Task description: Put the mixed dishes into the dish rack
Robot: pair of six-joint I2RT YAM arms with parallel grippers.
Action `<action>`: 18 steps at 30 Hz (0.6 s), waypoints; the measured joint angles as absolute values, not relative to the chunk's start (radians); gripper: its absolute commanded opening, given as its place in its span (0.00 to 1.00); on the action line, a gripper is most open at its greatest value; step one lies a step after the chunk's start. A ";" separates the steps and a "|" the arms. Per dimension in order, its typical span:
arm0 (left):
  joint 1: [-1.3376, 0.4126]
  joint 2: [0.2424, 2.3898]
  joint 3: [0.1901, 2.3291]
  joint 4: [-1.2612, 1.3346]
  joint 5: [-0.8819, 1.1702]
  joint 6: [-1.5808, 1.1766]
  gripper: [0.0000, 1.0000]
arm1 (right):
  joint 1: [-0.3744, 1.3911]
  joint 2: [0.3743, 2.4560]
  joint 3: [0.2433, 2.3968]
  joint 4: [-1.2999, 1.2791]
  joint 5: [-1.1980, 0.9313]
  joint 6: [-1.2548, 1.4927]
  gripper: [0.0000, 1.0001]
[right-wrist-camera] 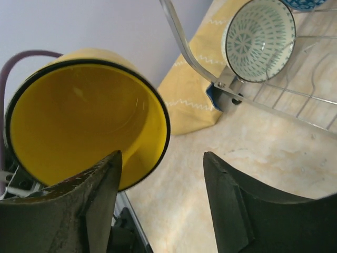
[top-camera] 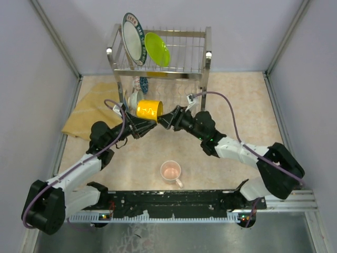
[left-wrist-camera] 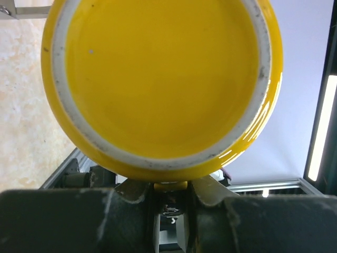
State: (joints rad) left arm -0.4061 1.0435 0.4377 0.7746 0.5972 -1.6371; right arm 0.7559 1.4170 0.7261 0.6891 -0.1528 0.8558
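My left gripper [top-camera: 141, 125] is shut on the handle of the yellow mug [top-camera: 149, 109] and holds it on its side above the table, in front of the dish rack [top-camera: 208, 55]. The left wrist view shows the mug's base [left-wrist-camera: 158, 79] with the handle pinched between the fingers. My right gripper [top-camera: 164, 120] is open at the mug's mouth [right-wrist-camera: 79, 121]. Its jaws stand wide apart, with the rim's edge in the gap. The white plate [top-camera: 132, 39] and lime-green plate [top-camera: 157, 49] stand in the top tier. The grey-green bowl [right-wrist-camera: 260, 39] and blue patterned bowl [top-camera: 142, 83] sit in the lower tier. The pale pink mug [top-camera: 171, 171] stands upright near the front.
The yellow patterned cloth [top-camera: 92, 110] lies left of the rack, and it also shows in the right wrist view [right-wrist-camera: 195, 100]. Grey walls close in the table at the left, right and back. The arm bases' black rail [top-camera: 174, 203] runs along the near edge.
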 measured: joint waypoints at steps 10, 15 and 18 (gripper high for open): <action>-0.406 1.053 0.466 0.617 0.564 -1.461 0.00 | 0.751 1.151 0.594 0.453 -0.104 0.749 0.80; -0.406 1.110 0.540 0.501 0.564 -1.323 0.00 | 0.751 0.997 0.589 0.247 -0.055 0.673 0.83; -0.416 1.180 0.616 0.403 0.547 -1.212 0.00 | 0.751 0.882 0.589 0.114 -0.011 0.630 0.84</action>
State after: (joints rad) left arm -0.4156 1.1797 0.6163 0.4030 0.5472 -1.2121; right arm 0.7513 0.8818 0.5892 0.1139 -0.0113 0.6304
